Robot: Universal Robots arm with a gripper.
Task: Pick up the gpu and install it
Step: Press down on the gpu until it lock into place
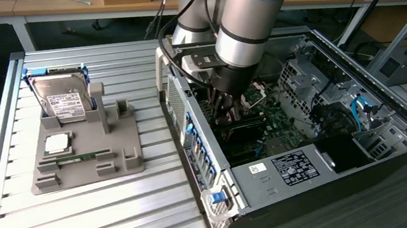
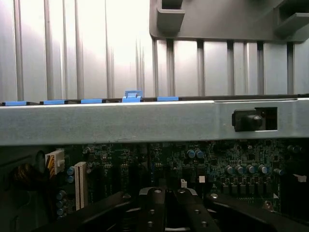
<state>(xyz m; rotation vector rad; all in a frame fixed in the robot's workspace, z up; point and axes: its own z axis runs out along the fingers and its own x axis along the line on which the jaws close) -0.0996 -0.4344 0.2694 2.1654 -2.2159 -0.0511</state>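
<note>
A ribbed, silvery aluminium-slat worktop [image 1: 86, 212] carries a grey moulded plastic parts holder [image 1: 123, 166] toward the exterior view's left and an open black-and-silver metal computer case [image 1: 284, 187] beside it.

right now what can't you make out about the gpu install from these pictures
- Gripper tips, exterior view: hidden low inside the computer case, behind its side wall.
- The gpu, either view: not made out; whether it is seated can't be told.
- Motherboard slots, wrist view: dark, partly covered by the gripper fingers.
</note>
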